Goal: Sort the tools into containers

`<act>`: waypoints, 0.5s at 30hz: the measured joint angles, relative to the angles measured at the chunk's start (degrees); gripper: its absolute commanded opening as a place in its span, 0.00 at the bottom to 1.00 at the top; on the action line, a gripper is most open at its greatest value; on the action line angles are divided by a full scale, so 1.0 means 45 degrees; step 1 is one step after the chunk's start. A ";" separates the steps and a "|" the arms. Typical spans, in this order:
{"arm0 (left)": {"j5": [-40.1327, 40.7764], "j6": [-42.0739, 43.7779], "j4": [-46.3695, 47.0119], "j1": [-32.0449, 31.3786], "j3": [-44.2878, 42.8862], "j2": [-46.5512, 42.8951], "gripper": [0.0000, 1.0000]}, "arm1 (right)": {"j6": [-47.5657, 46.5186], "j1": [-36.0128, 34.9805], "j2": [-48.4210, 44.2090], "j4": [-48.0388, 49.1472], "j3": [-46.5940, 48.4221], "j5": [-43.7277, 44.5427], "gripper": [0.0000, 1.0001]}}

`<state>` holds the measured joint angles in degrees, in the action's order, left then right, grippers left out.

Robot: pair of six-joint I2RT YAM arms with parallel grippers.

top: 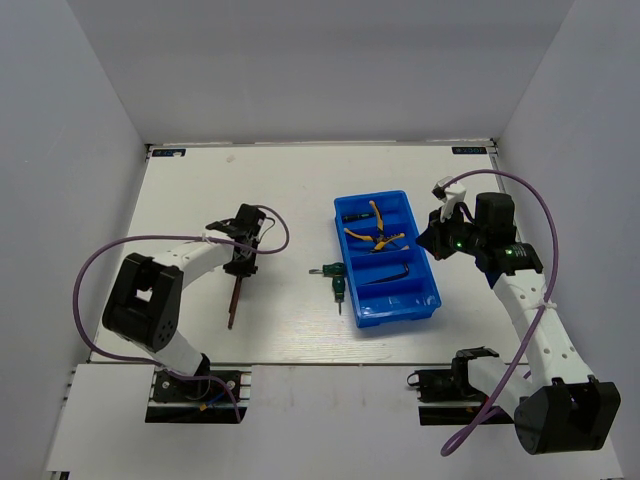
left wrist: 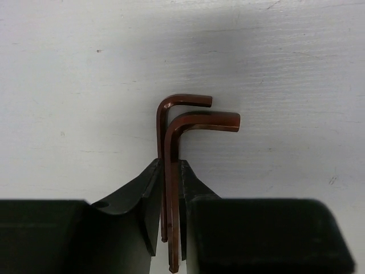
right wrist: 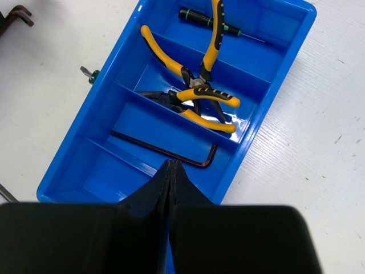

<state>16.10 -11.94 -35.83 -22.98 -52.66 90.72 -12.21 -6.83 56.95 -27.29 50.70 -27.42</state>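
My left gripper (top: 241, 262) (left wrist: 170, 171) is shut on the long shaft of a dark brown hex key (left wrist: 197, 123), close over the table; the key (top: 233, 300) points toward the near edge. A second, thinner L shape (left wrist: 177, 101) sits just behind it between the fingers. The blue tray (top: 428, 290) holds the screwdriver (right wrist: 222, 25) in its far compartment, two yellow pliers (right wrist: 199, 85) across the far two, and another hex key (right wrist: 165, 149) in the third. My right gripper (right wrist: 171, 166) (top: 434, 240) is shut and empty above the tray's right rim. Two green-black tools lie left of the tray.
The white table (top: 250, 180) is boxed in by white walls on the left, far and right sides. The tray (right wrist: 68, 171) stands right of centre. Purple cables loop from both arms. The arm bases (top: 190, 385) sit at the near edge.
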 measured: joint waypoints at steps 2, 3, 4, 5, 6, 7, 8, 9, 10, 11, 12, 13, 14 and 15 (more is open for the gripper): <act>-0.0010 0.0005 0.0005 -0.0029 0.0000 0.0000 0.27 | 0.0000 0.0005 0.0000 0.0000 0.0000 0.0000 0.00; -0.0019 0.0005 0.0005 -0.0029 0.0000 0.0000 0.27 | 0.0000 0.0000 0.0000 0.0000 0.0000 0.0000 0.00; -0.0024 0.0005 0.0005 -0.0029 0.0000 0.0000 0.27 | 0.0000 0.0005 0.0000 0.0000 0.0000 0.0000 0.00; -0.0039 0.0005 0.0005 -0.0029 0.0000 0.0005 0.28 | 0.0000 0.0005 0.0000 0.0000 0.0000 0.0000 0.00; -0.0044 0.0005 0.0000 -0.0029 0.0000 0.0010 0.28 | 0.0000 0.0005 0.0000 0.0000 0.0000 0.0000 0.00; -0.0058 0.0005 -0.0010 -0.0029 0.0000 0.0034 0.29 | -0.0005 0.0000 0.0000 0.0000 0.0000 0.0000 0.00; -0.0068 0.0005 -0.0010 -0.0029 0.0000 0.0073 0.29 | -0.0005 0.0005 0.0000 0.0000 0.0000 0.0000 0.00; -0.0087 0.0010 -0.0015 -0.0029 0.0000 0.0146 0.29 | 0.0000 0.0000 0.0000 0.0000 0.0000 0.0005 0.00; -0.0097 0.0005 -0.0029 -0.0029 0.0000 0.0233 0.29 | -0.0005 0.0005 0.0000 0.0000 0.0005 0.0005 0.00; -0.0097 0.0005 -0.0053 -0.0029 0.0000 0.0340 0.29 | 0.0000 0.0005 0.0000 0.0000 0.0000 0.0005 0.00; -0.0097 0.0005 -0.0053 -0.0029 0.0000 0.0379 0.29 | -0.0005 0.0005 0.0000 -0.0005 0.0000 0.0005 0.00; -0.0102 0.0005 -0.0049 -0.0029 0.0000 0.0403 0.29 | -0.0005 0.0000 0.0000 0.0000 0.0000 0.0005 0.00; -0.0117 0.0005 -0.0053 -0.0029 0.0000 0.0403 0.29 | -0.0005 0.0005 0.0000 0.0000 0.0000 0.0005 0.00; -0.0146 0.0005 -0.0053 -0.0029 0.0000 0.0408 0.27 | -0.0005 0.0000 0.0000 0.0000 0.0000 0.0005 0.00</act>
<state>15.44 -11.92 -36.07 -23.11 -52.66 92.55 -12.23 -6.83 56.95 -27.29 50.70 -27.40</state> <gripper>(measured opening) 0.292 0.005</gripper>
